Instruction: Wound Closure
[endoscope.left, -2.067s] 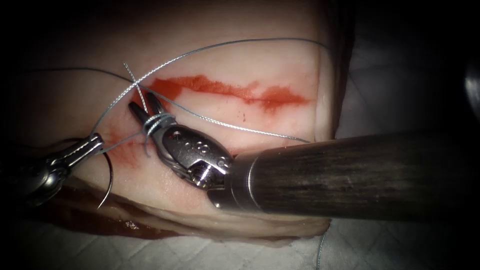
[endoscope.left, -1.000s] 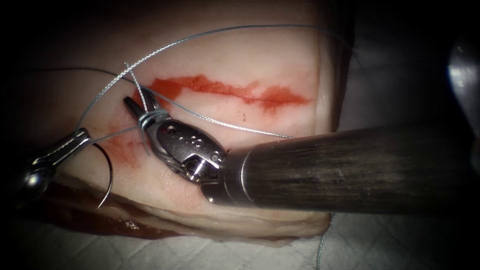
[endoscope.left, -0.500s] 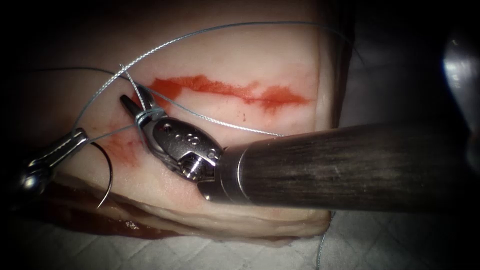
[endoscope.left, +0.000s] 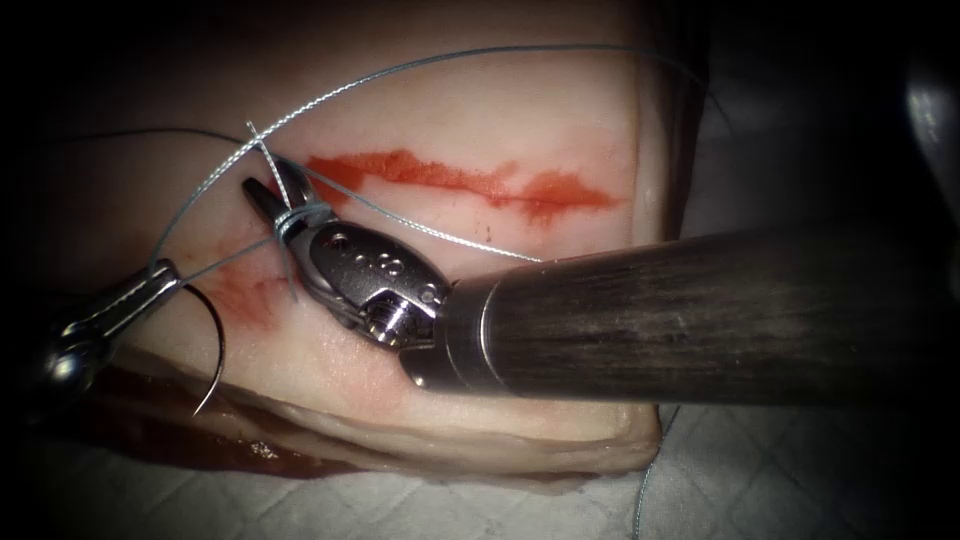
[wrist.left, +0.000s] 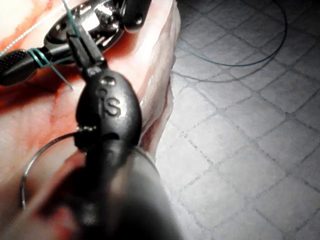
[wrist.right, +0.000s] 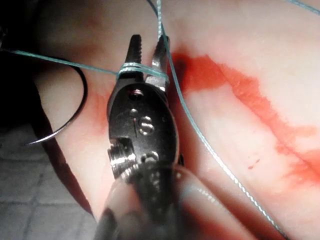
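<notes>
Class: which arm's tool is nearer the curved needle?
Left. The left tool sits right beside the needle, holding thread; the right tool, thread-wrapped, is farther, by the cut.

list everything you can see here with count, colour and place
tissue: one, pale pink, on the cloth
cut: one, marked by red fluid, running left to right
needle: one, dark, curved, free of the tissue, at its lower left edge
thread: one, grey-blue, arcs over the cut, wound round the right gripper
cloth: one, white, quilted, under the tissue
left gripper: one, steel, shut on the thread, left of the cut
right gripper: one, steel, open, at the cut's left end
</notes>
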